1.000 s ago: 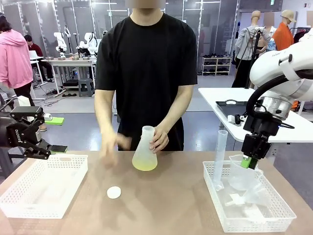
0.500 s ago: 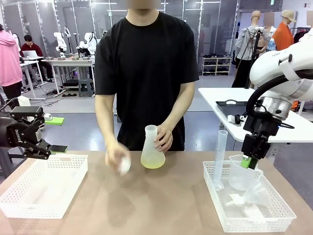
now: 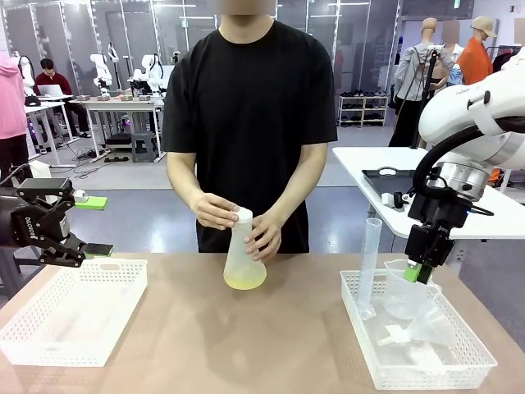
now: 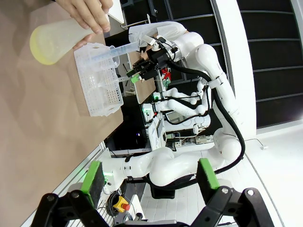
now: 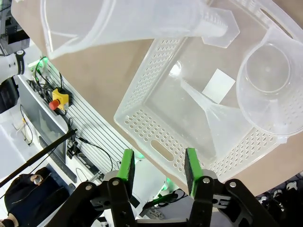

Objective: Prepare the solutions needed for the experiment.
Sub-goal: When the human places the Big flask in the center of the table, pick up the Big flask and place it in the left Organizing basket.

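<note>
Hanging wide open and empty, the left gripper (image 4: 150,174) sits beside a basket (image 3: 41,345); the right gripper (image 5: 157,168), jaws half apart with nothing between them, hovers over a second basket (image 5: 142,127) holding a beaker (image 5: 267,80) and cylinder (image 3: 371,254). Between the grippers, well away from both, a person's hand (image 3: 215,211) presses on the mouth of the flask (image 3: 244,254), yellow solution (image 3: 244,281) low inside. This looks like the capping step; next, the right gripper likely must drop and close on a vessel below.
</note>
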`<action>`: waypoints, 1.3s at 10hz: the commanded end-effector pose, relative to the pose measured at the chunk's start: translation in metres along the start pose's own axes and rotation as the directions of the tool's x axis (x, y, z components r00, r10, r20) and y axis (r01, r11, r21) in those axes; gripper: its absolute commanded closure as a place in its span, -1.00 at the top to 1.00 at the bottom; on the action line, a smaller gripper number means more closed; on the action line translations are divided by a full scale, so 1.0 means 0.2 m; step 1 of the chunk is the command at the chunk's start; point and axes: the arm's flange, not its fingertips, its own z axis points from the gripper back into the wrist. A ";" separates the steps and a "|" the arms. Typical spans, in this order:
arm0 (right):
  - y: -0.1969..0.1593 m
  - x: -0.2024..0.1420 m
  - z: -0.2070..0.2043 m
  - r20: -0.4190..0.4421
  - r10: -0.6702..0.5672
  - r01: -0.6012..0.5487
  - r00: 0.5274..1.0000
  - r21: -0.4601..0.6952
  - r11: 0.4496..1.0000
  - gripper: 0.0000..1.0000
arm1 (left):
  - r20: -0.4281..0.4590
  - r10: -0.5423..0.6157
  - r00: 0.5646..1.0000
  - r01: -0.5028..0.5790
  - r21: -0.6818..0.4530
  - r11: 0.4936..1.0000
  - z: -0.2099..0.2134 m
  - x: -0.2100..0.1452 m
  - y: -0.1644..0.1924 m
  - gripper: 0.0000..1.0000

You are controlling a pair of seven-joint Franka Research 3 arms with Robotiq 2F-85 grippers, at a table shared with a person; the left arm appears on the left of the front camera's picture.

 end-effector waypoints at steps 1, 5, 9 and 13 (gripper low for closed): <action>0.00 -0.01 0.00 -0.002 0.018 -0.018 1.000 0.004 1.000 0.09 | 0.002 -0.003 1.000 0.003 -0.023 1.000 -0.01 0.01 -0.01 1.00; 0.06 -0.02 0.02 0.047 0.063 -0.062 0.997 -0.013 0.998 0.09 | 0.002 -0.003 1.000 0.003 -0.023 1.000 -0.01 0.01 -0.01 1.00; 0.33 -0.17 0.18 0.202 0.114 -0.063 0.973 -0.243 0.968 0.09 | 0.002 -0.003 1.000 0.003 -0.023 1.000 -0.01 0.01 -0.01 1.00; 0.60 -0.41 0.31 0.415 0.199 -0.170 0.888 -0.104 0.980 0.09 | 0.002 -0.003 1.000 0.003 -0.023 1.000 -0.01 0.01 -0.01 1.00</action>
